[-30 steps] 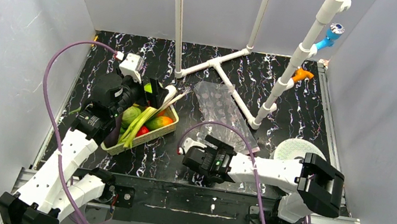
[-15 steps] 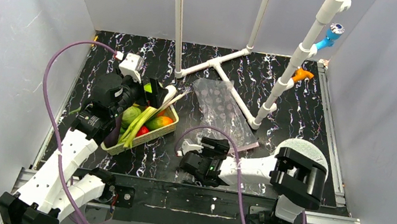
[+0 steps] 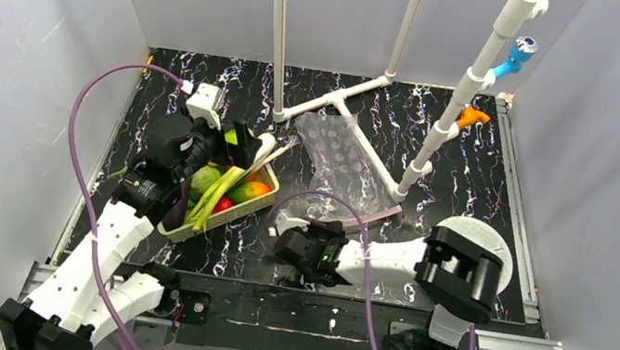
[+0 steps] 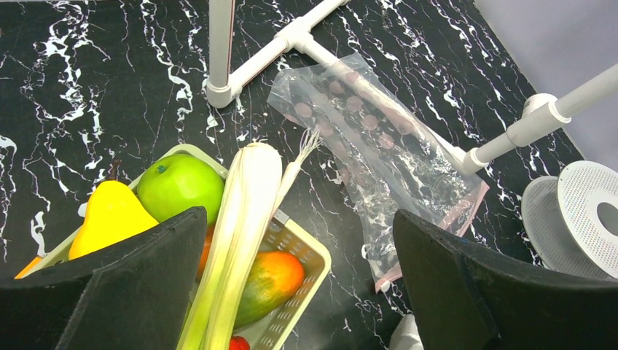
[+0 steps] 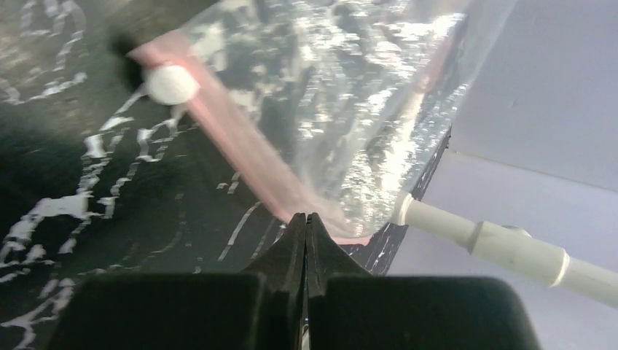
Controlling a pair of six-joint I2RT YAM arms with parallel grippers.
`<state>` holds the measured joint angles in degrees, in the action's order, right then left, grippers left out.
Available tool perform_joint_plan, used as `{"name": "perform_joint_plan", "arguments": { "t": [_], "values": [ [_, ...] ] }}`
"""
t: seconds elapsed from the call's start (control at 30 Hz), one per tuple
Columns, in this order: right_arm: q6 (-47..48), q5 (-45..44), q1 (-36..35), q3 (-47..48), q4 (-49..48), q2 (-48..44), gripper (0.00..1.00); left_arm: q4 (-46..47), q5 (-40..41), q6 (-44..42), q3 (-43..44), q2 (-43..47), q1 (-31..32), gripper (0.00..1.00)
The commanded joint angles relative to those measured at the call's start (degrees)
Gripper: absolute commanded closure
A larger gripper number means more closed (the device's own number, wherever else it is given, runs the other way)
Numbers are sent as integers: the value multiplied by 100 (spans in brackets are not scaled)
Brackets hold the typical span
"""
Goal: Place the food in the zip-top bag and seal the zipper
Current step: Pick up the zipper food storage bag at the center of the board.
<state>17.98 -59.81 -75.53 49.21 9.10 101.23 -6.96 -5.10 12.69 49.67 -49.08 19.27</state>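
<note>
The clear dotted plastic bag (image 3: 342, 157), stretched lengthwise away from the closed right jaws, lies ungripped, its pinkish zipper strip (image 5: 233, 149) just in front of them; the left jaws are spread open.

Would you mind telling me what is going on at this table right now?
The right gripper has its jaws shut near one end of the pinkish-red zipper strip of the clear dotted plastic bag, which lies partly over the white pipe frame. The left gripper hangs open above the woven tan basket, where the white-green leek, green apple and other pieces sit. No food is in the bag yet.
</note>
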Motion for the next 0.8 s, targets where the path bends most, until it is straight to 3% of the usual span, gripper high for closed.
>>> {"name": "perform_joint_plan", "arguments": {
  "t": [0.0,0.07,0.17,0.27,0.33,0.5,0.57,0.67,0.77],
  "values": [
    [-152,417,307,245,36,-853,99,-11,48,21,224,27,27,0],
    [-200,870,576,345,546,-938,99,-13,68,8,220,37,25,0],
    [28,585,763,214,811,-869,99,-24,88,6,235,46,25,0],
    [-98,545,815,209,1105,-927,76,-33,59,25,249,59,24,0],
    [-895,510,954,615,1649,-1027,57,-32,32,32,251,51,24,0],
    [-3602,1407,1618,1421,2688,-1605,34,-31,34,50,253,56,24,1],
    [-4894,1886,1939,1370,2834,-1987,20,-30,51,47,250,62,24,0],
    [-6287,2826,2366,585,2271,-2728,12,-33,45,56,251,74,24,0],
    [-7015,3231,2495,-492,820,-3611,3,-33,38,66,240,85,25,1]
  ]
}}
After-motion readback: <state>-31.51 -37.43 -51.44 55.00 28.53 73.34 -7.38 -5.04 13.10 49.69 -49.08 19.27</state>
